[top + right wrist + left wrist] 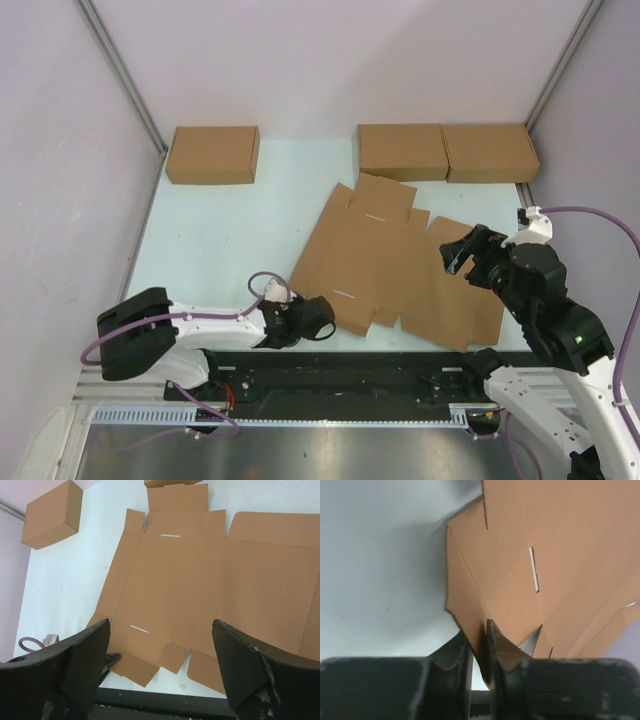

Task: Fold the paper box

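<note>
The box (400,265) lies unfolded as a flat sheet on the table (215,235), between the two arms. The left gripper (325,318) is narrowed onto the sheet's near-left flap, with the cardboard edge pinched between its jaws. The right gripper (462,252) hangs wide above the sheet's right panels and holds nothing.

Expected handling: light, stiff corrugated board that bends cleanly only along its scored lines. The surface is smooth and may slide on the table. Take flaps by their free edges, close to a crease.
</note>
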{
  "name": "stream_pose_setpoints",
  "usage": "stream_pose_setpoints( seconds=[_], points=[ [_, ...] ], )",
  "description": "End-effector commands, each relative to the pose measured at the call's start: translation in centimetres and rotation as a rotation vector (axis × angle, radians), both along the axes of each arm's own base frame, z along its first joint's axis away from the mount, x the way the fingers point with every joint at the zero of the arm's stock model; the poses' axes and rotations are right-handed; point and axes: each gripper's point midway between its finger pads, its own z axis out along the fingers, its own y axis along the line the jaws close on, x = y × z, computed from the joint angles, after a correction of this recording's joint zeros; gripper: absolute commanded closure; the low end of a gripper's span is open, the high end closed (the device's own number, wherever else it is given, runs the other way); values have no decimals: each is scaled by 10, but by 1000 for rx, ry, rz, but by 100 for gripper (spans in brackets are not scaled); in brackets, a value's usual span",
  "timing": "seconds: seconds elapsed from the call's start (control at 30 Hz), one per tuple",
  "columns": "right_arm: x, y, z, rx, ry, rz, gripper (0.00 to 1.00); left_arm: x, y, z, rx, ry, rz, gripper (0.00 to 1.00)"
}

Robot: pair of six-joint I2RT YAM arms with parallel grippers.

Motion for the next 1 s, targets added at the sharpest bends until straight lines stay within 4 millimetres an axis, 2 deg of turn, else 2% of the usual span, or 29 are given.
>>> stream_pose_setpoints(
  seconds=[0.0,0.03,0.1,0.27,0.3,0.37,0.4,0.47,0.5,0.6,0.7,0.8,0.87,0.97],
  points=[
    [4,0,6,-12,-25,-1,12,12,-4,17,-27,-55,-17,96],
    [4,0,8,-9,-32,-3,12,18,2,26,-18,-79,-9,100],
    [5,0,11,-4,-47,-2,12,29,10,42,22,-134,-28,100],
    [7,7,30,21,-78,27,12,70,26,120,-31,-320,-45,100],
    [8,8,34,22,-82,34,12,89,37,139,-16,-369,-35,100],
    [8,13,43,32,-87,56,12,103,43,165,-30,-413,-74,100],
    [8,15,45,34,-89,64,12,123,60,185,13,-452,-58,100],
    [6,18,51,43,-95,85,12,135,65,203,23,-464,-119,100],
    [5,18,55,48,-102,93,12,152,80,216,79,-474,-127,100],
    [0,21,58,50,-102,118,12,176,89,236,151,-483,-240,100],
    [-1,18,54,31,-92,113,12,187,82,238,156,-468,-407,100],
    [-3,15,53,14,-92,110,11,184,70,247,99,-508,-528,100],
    [-4,13,54,10,-100,107,12,180,65,261,79,-561,-567,100],
    [-7,8,59,2,-113,97,12,166,55,304,34,-704,-648,100]
  ],
)
